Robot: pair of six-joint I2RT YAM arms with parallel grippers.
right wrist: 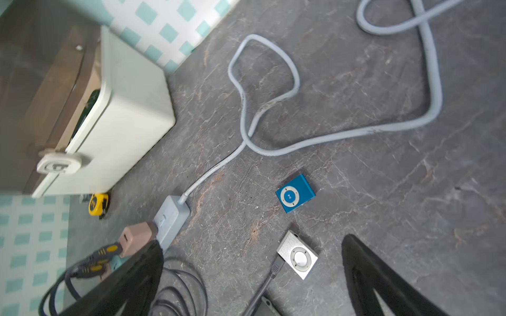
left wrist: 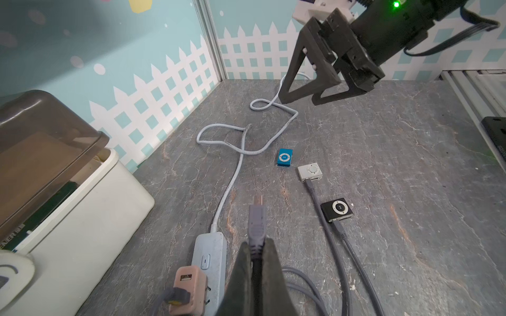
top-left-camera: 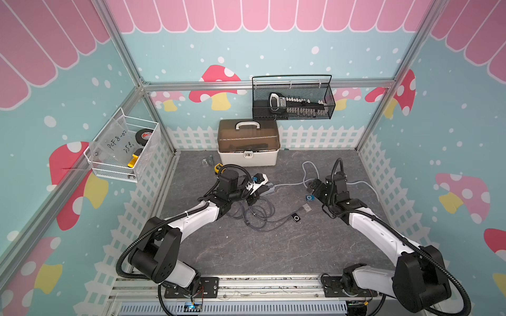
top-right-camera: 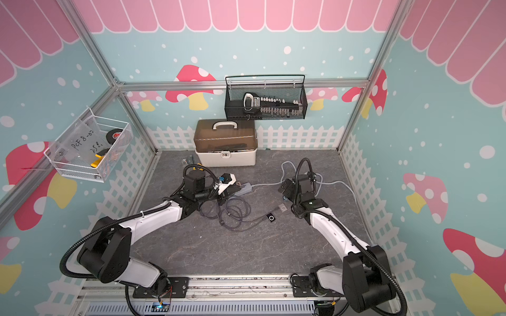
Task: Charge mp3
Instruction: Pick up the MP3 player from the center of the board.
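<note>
Left wrist view shows the left gripper (left wrist: pixel 256 246) pinched shut on the base of a grey plug (left wrist: pixel 256 219), whose metal tip sticks out past the fingertips, above the table (left wrist: pixel 410 191) and clear of everything on it. Beside the gripper lies the strip (left wrist: pixel 209 254), with a pinkish adapter (left wrist: pixel 189 287) plugged into it and a pale cord (left wrist: pixel 232 177) looping away across the table toward the back wall. The blue mp3 (left wrist: pixel 284 157) lies flat on the table, face up, with no cable in it, just beside the silver mp3 (left wrist: pixel 310 171) and near one bend of the cord. The silver mp3 and the black mp3 (left wrist: pixel 338 209) each have a grey cable plugged in, and the three players sit in a short diagonal row. The right gripper (left wrist: pixel 301 99) hangs above the table with its fingers spread wide and nothing between them. In the right wrist view the blue mp3 (right wrist: pixel 295 193) and silver mp3 (right wrist: pixel 298 257) show between those open fingers (right wrist: pixel 383 279), apart from both. A yellow tape measure (right wrist: pixel 98 203) lies by the toolbox (right wrist: pixel 131 109). In a top view the right gripper (top-left-camera: pixel 310 188) hovers close above the blue mp3 (top-left-camera: pixel 309 197).
</note>
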